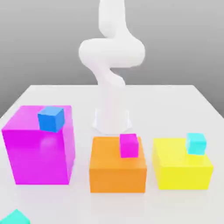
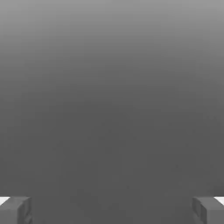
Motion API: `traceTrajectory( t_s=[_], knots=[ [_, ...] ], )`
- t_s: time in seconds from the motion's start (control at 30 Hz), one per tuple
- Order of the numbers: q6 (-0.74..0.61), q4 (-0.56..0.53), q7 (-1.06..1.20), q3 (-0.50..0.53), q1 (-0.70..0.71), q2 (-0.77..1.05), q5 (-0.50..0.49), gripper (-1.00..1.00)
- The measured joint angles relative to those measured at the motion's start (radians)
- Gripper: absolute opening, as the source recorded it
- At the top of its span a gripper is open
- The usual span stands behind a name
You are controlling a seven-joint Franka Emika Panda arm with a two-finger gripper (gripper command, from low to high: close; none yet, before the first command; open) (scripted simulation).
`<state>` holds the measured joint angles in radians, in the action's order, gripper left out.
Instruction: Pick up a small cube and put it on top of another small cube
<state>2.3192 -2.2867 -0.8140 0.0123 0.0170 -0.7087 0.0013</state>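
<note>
The small teal-green cube [image 1: 15, 217] lies on the white table at the front edge of the exterior view's left, partly cut off by the frame. My arm [image 1: 111, 57] rises from its base at the table's middle and leaves the exterior view at the top. In the hand view my gripper [image 2: 112, 210] is open: its two grey fingertips [image 2: 15, 210] stand far apart with nothing between them, facing plain grey background.
A big magenta block [image 1: 39, 148] carries a small blue cube [image 1: 51, 118]. A big orange block [image 1: 117, 168] carries a small magenta cube [image 1: 128, 145]. A big yellow block [image 1: 181, 166] carries a small sky-cyan cube [image 1: 195, 143]. The white table [image 1: 175, 100] extends behind them.
</note>
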Motion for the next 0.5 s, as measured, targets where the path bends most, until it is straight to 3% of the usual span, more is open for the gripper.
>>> traceTrajectory(
  t_s=[0.5],
  knots=[
    [0.116,0.080,-0.071,0.096,0.090,0.549,0.029,0.00]
  ],
)
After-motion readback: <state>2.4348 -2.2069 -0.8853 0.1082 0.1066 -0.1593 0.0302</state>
